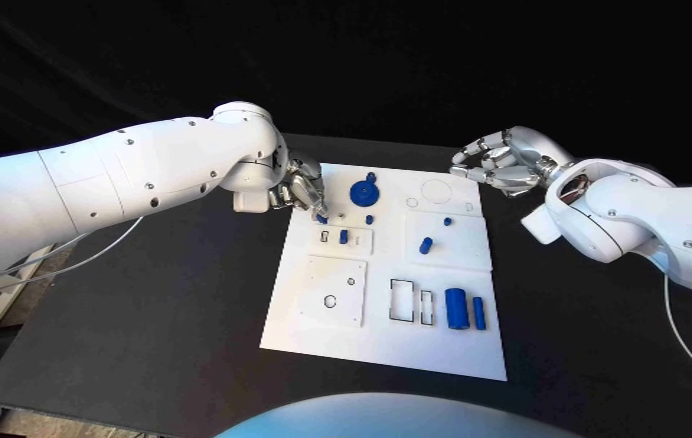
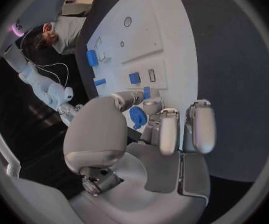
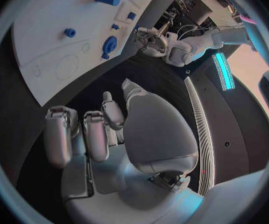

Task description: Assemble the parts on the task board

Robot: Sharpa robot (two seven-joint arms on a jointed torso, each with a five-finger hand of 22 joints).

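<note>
The white task board lies in the middle of the black table. A round blue gear-like part sits near its far left, with small blue parts nearby. A blue cylinder and a blue bar lie near the board's front right. My left hand hovers at the board's far left edge, fingers curled down beside the gear. Its thumb and one fingertip come close together by a tiny blue part; whether they pinch it is unclear. My right hand floats off the far right corner, loosely curled and holding nothing.
More blue parts lie mid-board: a short one and a tiny one. Raised white plates with slots and holes cover the board's left side. Black table surrounds the board on every side.
</note>
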